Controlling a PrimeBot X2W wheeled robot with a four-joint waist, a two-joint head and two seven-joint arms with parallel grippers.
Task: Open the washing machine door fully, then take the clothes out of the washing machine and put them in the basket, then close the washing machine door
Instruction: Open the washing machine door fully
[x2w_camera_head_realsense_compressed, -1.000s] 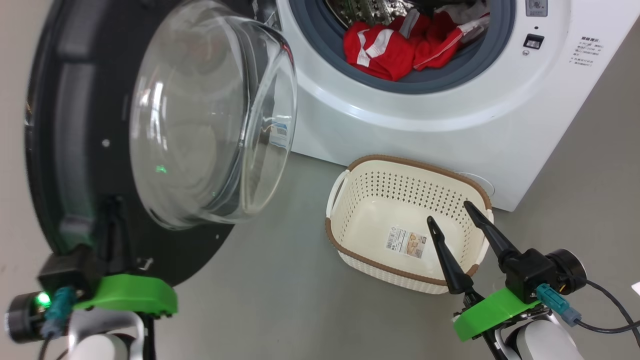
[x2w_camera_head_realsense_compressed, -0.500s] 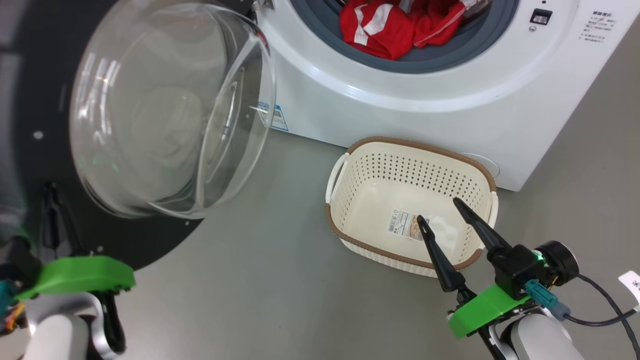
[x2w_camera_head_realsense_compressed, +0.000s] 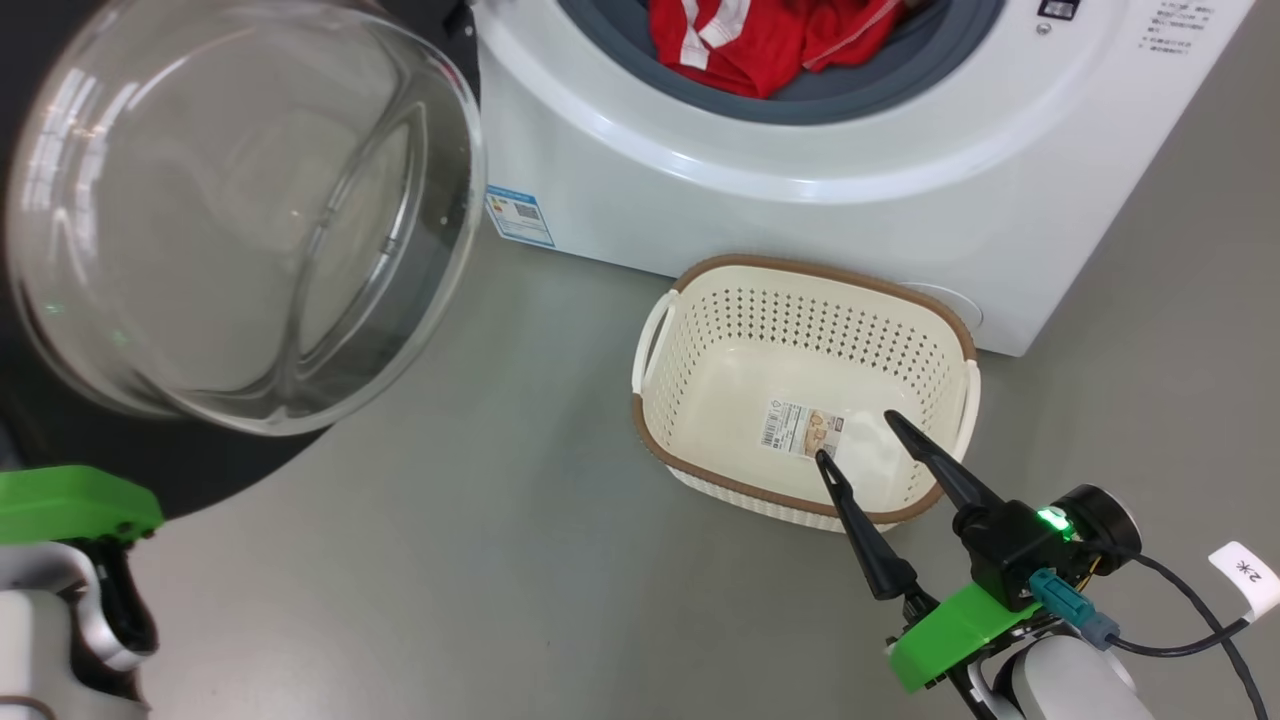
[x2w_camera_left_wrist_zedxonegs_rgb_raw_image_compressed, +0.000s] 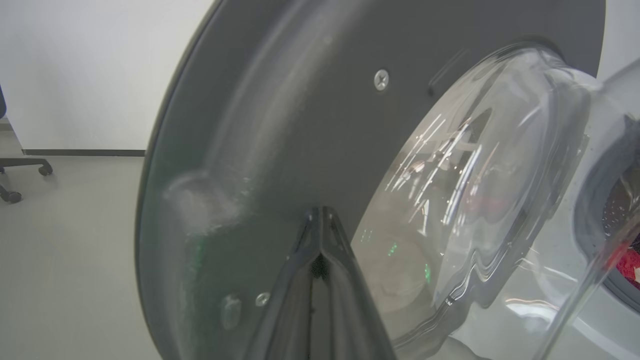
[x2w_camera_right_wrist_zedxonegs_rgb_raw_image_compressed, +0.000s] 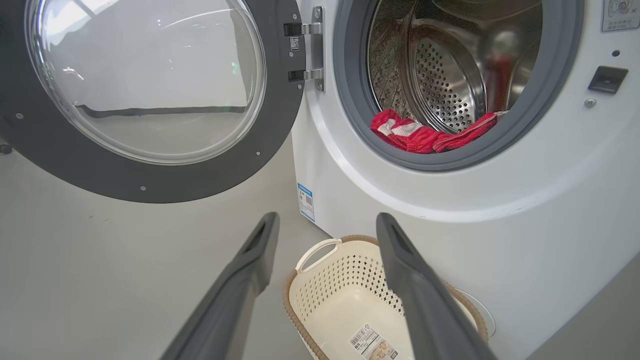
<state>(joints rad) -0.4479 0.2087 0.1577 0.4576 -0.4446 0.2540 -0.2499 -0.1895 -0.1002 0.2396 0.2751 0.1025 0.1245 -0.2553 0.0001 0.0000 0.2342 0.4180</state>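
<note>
The washing machine door (x2w_camera_head_realsense_compressed: 230, 210), black rim around a bulging glass bowl, stands swung out to the left of the white washing machine (x2w_camera_head_realsense_compressed: 800, 180). My left gripper (x2w_camera_left_wrist_zedxonegs_rgb_raw_image_compressed: 320, 212) is shut, its joined tips resting against the door's dark inner rim (x2w_camera_left_wrist_zedxonegs_rgb_raw_image_compressed: 300, 125). Red clothes (x2w_camera_head_realsense_compressed: 760, 40) with white trim lie at the drum's front lip, also visible as the clothes (x2w_camera_right_wrist_zedxonegs_rgb_raw_image_compressed: 415, 137) in the right wrist view. The cream basket (x2w_camera_head_realsense_compressed: 820, 275) sits on the floor before the machine, with just a paper label inside. My right gripper (x2w_camera_head_realsense_compressed: 855, 435) hovers open over the basket's near rim, holding nothing.
A blue label sticker (x2w_camera_head_realsense_compressed: 520, 215) marks the machine's lower left corner. Door hinges (x2w_camera_right_wrist_zedxonegs_rgb_raw_image_compressed: 305, 50) sit left of the grey rubber ring. A chair's wheeled base (x2w_camera_left_wrist_zedxonegs_rgb_raw_image_compressed: 20, 170) stands far left by a white wall. Grey floor spreads left of the basket.
The head camera has shifted. The door has swung further out to the left, uncovering the blue label, and my left arm has gone with it. The right gripper stays open over the basket.
</note>
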